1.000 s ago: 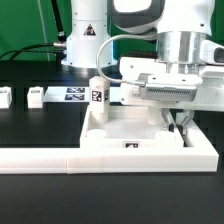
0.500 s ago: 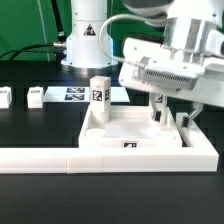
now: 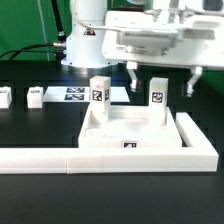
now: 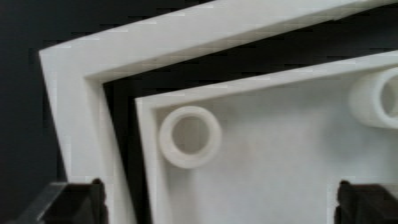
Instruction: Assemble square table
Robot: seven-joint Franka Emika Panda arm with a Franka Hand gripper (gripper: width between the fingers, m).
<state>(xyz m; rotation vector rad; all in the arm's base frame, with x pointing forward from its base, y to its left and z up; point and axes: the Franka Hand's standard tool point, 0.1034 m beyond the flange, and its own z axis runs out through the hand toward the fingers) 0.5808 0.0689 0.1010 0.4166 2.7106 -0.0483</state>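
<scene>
The white square tabletop (image 3: 135,138) lies rim up, tucked into the corner of the rail. Two tagged white legs stand upright in it: one at its far corner on the exterior view's left (image 3: 100,92), the other on the right (image 3: 158,97). My gripper (image 3: 161,80) hangs open above the right leg, its fingers (image 3: 131,76) wide to either side and clear of it. In the wrist view the tabletop (image 4: 285,150) shows an empty round socket (image 4: 191,138), and the gripper (image 4: 222,205) has nothing between its dark fingertips (image 4: 80,200).
A long white L-shaped rail (image 3: 100,156) runs along the front and up the right side of the tabletop; in the wrist view the rail (image 4: 80,110) frames the tray. Two loose legs (image 3: 36,95) (image 3: 4,96) lie at the left, beside the marker board (image 3: 78,94).
The gripper opened, let go of the tabletop's right rim and rose. The right leg stands upright by itself in the tabletop.
</scene>
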